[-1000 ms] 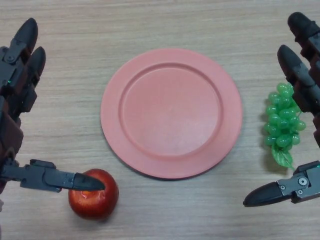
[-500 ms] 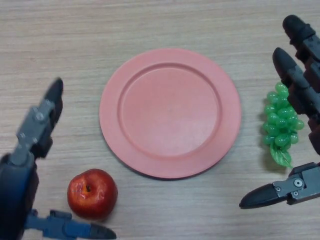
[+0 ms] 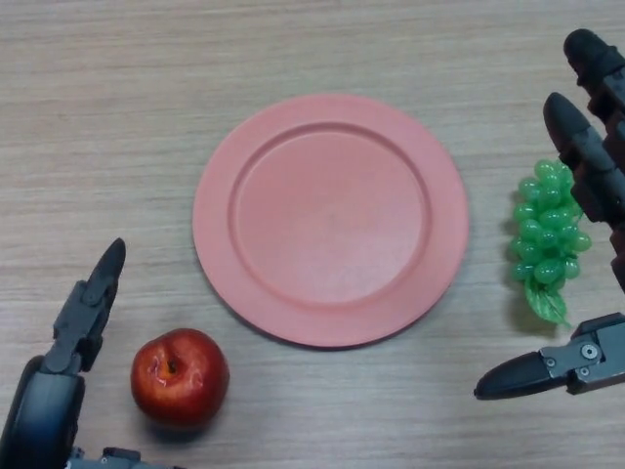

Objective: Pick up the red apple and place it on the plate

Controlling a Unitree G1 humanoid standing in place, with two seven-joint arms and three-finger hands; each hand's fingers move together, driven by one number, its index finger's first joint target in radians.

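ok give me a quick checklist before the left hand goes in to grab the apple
1. Red apple upright on the table, nothing covering it: ok.
2. Left hand close beside the apple with fingers straight, holding nothing: ok.
3. Hand around the apple: not ok, it sits to the apple's left and does not touch it.
4. Plate bare, free to take the apple: ok.
5. Path from apple to plate free of other things: ok.
6. Right hand and green grapes off to the plate's right, out of the way: ok.
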